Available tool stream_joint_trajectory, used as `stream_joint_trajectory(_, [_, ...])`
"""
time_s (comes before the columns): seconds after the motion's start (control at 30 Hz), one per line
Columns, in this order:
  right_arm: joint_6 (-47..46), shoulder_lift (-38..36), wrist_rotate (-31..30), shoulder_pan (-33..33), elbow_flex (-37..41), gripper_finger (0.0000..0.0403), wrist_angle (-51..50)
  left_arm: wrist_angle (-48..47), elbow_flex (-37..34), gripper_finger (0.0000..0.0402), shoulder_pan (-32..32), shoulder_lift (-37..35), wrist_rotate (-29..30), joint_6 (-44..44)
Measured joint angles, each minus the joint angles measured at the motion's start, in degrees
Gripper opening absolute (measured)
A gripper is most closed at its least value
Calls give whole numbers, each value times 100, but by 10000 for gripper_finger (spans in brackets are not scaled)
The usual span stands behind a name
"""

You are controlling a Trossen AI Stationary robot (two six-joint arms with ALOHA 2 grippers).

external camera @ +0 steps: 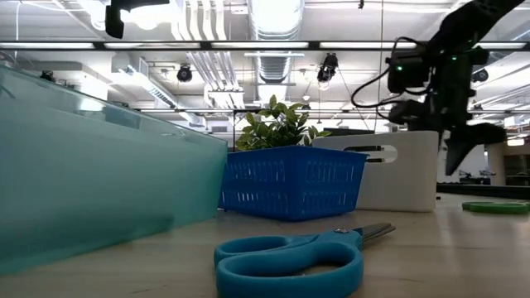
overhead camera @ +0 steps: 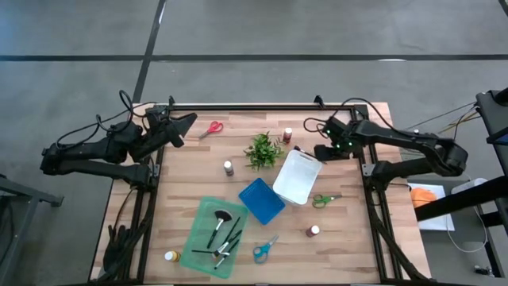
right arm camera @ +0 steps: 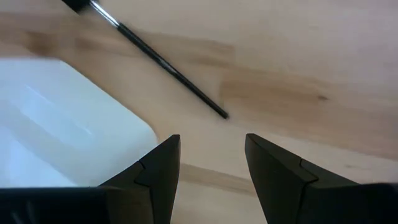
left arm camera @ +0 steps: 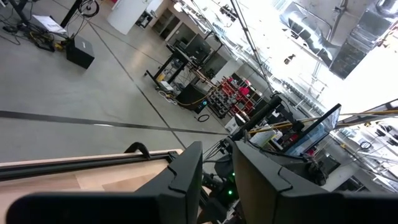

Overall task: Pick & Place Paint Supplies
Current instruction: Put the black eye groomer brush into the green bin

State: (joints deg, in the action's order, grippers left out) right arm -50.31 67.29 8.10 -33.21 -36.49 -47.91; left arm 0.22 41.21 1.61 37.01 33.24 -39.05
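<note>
While my right gripper (overhead camera: pixel 321 151) hangs over the far right part of the table (overhead camera: pixel 349 238), its two fingers stand apart with nothing between them; through the gap I see bare wood. Just ahead of the fingertips a thin dark-handled brush (right arm camera: pixel 163 64) lies flat on the wood, beside the corner of the white bin (overhead camera: pixel 298 177). From table height the same gripper hangs above the table, behind and to the right of the white bin, not touching anything.

My left gripper (overhead camera: pixel 187 121) waits raised at the far left corner of the table, pointing out across the far edge toward the room. Its fingers (left arm camera: pixel 186 177) are slightly parted and hold nothing.

Supplies lie scattered. Red scissors (overhead camera: pixel 211 129) rest near the far edge, close to my left gripper. A small bottle (overhead camera: pixel 287 134) stands just right of the plant (overhead camera: pixel 263 150), and another bottle (overhead camera: pixel 228 168) stands left of it. The blue basket (overhead camera: pixel 261 200) sits touching the white bin. Green scissors (overhead camera: pixel 325 199) lie right of the white bin, and a bottle (overhead camera: pixel 314 231) stands nearer the front. Blue scissors (overhead camera: pixel 264 249) lie near the front edge. The green tray (overhead camera: pixel 198 226) holds several brushes, one broad with black bristles (overhead camera: pixel 221 215). A yellow-capped bottle (overhead camera: pixel 171 257) stands just left of that tray.
</note>
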Motion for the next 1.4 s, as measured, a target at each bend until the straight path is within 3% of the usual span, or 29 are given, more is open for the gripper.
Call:
stream_joint_trajectory(0.3, [1190, -558, -196, 6, 474, 178, 172, 0, 0, 99, 1, 0, 0, -38])
stream_joint_trajectory(0.57, [2489, -454, -376, 7, 562, 178, 596, -1, 0, 99, 2, 0, 0, -39])
stream_joint_trajectory(0.9, [2219, -717, -439, 84, 1140, 178, 1450, -2, 0, 99, 2, 0, -25, -35])
stream_joint_trajectory(1.03, [1812, -1139, -697, 114, 1402, 178, 1504, -2, 0, 99, 2, -1, -27, -35])
stream_joint_trajectory(1.4, [1484, -2196, -684, 221, 2067, 178, 1990, -28, 0, 99, 2, 0, -27, -9])
